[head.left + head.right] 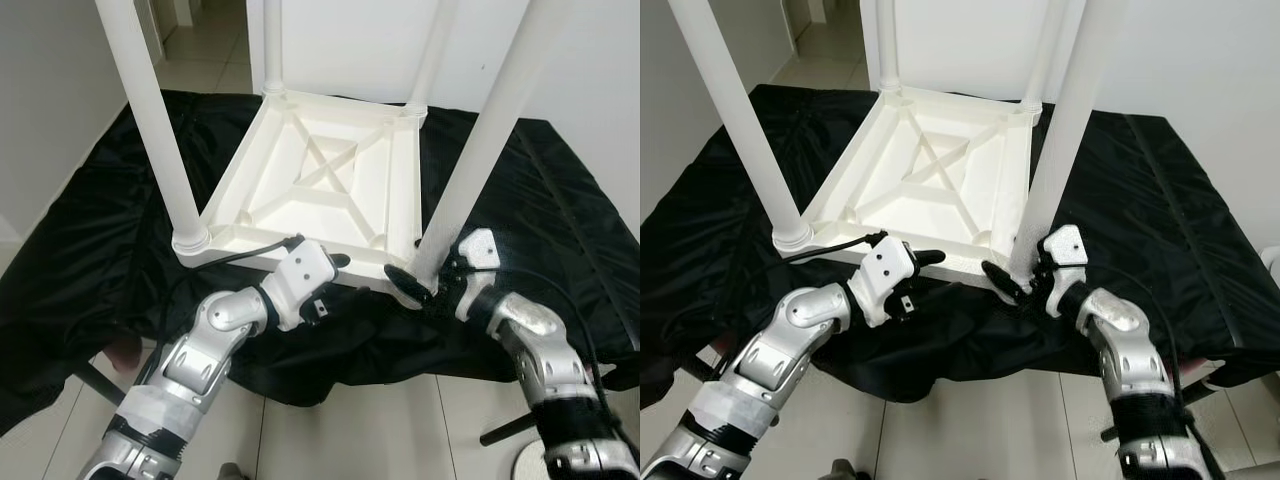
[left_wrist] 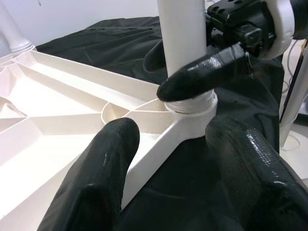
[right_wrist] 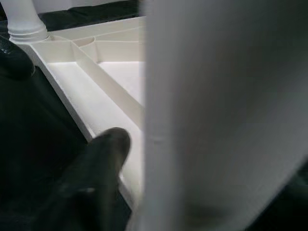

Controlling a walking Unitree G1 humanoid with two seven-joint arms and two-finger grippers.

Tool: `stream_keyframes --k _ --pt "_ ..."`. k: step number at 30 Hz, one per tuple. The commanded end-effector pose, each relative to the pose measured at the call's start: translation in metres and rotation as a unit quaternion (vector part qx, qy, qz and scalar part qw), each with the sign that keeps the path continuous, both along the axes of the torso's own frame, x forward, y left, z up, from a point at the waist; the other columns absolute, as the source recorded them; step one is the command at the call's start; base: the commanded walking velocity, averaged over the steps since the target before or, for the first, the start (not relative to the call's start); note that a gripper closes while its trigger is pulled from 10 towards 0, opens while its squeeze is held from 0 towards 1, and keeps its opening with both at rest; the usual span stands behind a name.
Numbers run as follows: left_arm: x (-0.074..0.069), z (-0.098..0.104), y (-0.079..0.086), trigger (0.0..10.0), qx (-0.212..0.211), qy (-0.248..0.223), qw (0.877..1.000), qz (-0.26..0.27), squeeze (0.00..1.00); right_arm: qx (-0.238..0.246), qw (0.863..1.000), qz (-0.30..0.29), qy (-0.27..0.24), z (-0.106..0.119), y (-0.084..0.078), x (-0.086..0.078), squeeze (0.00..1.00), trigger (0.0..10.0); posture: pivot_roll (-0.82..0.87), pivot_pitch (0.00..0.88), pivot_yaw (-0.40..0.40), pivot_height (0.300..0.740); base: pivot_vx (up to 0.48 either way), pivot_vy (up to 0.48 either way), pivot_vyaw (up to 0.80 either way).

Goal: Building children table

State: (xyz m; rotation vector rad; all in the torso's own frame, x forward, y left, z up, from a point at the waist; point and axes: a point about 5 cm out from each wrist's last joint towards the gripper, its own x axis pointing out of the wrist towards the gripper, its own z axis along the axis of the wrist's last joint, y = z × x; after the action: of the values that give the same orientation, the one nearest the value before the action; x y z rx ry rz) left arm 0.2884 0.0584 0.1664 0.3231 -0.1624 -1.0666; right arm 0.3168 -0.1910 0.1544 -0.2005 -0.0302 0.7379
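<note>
A: Jaws? Right gripper (image 1: 425,272) pinches the near-right leg (image 1: 478,150) at its base; left gripper (image 1: 335,262) spread, touching nothing.
B: Why?
A: Likely seating the leg in its corner socket (image 2: 190,109). Tabletop (image 1: 310,180) lies inverted on the black cloth (image 1: 560,200), left gripper hovering by its near edge.

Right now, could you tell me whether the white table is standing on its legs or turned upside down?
Upside down. The white table lies top-down on the black cloth, ribbed underside showing, legs pointing up. The right hand grips the near right leg.

Both silver arms reach forward; left tool (image 1: 335,262) fingers spread apart; right tool (image 1: 418,283) fingers clamped.
</note>
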Motion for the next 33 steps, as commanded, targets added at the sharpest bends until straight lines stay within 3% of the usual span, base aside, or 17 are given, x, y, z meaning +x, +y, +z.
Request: stream_keyframes --k 1,13,14,18,19,24,27,29,32,33 --pt "0.000 0.000 -0.001 10.0 0.009 -0.005 1.000 -0.006 0.00 -0.014 1.000 0.024 0.012 -0.005 0.004 -0.001 0.00 0.0 -0.01 0.035 -0.013 0.740 0.000 0.000 0.00" --pt "0.000 -0.001 0.001 10.0 0.009 -0.005 1.000 -0.003 0.00 -0.008 0.999 0.022 0.031 -0.014 -0.002 -0.006 0.00 0.0 -0.01 0.030 -0.011 0.740 0.000 0.000 0.00" --pt "-0.001 -0.001 0.000 10.0 0.009 -0.005 1.000 -0.006 0.00 0.003 0.999 0.015 0.030 -0.016 -0.002 -0.009 0.00 10.0 -0.01 0.032 -0.008 0.740 0.000 0.000 0.00" --pt "-0.001 -0.001 0.000 10.0 0.009 -0.005 1.000 -0.008 0.00 0.011 0.999 0.011 0.030 -0.016 -0.001 -0.011 0.00 10.0 -0.01 0.032 -0.008 0.740 0.000 0.000 0.00" --pt "-0.001 -0.002 -0.001 10.0 0.010 -0.003 1.000 -0.013 0.00 0.038 0.998 -0.051 0.018 -0.014 -0.001 -0.013 0.00 10.0 -0.03 0.036 0.000 0.740 0.000 0.000 0.00" --pt "-0.001 -0.002 -0.002 10.0 0.011 -0.002 1.000 -0.015 0.00 0.048 0.996 -0.078 0.008 -0.012 -0.001 -0.012 0.00 10.0 -0.03 0.036 0.000 0.740 0.000 0.000 0.00" --pt "-0.002 -0.003 -0.003 10.0 0.012 -0.001 1.000 -0.018 0.00 0.074 0.989 -0.126 -0.013 -0.008 0.003 -0.013 0.00 10.0 -0.04 0.038 0.003 0.740 0.000 0.000 0.00" --pt "-0.002 -0.004 -0.004 10.0 0.012 0.001 1.000 -0.020 0.00 0.102 0.975 -0.194 -0.021 -0.006 0.009 -0.014 0.00 10.0 -0.04 0.039 0.004 0.740 0.000 0.000 0.00" --pt "-0.003 -0.004 -0.004 10.0 0.012 0.001 1.000 -0.022 0.00 0.105 0.967 -0.233 -0.022 -0.009 0.014 -0.016 0.00 10.0 -0.04 0.040 0.004 0.740 0.000 0.000 0.00" --pt "-0.003 -0.005 -0.005 10.0 0.013 0.002 1.000 -0.022 0.00 0.109 0.958 -0.267 -0.017 -0.013 0.019 -0.017 0.00 10.0 -0.04 0.041 0.003 0.740 0.000 0.000 0.00"
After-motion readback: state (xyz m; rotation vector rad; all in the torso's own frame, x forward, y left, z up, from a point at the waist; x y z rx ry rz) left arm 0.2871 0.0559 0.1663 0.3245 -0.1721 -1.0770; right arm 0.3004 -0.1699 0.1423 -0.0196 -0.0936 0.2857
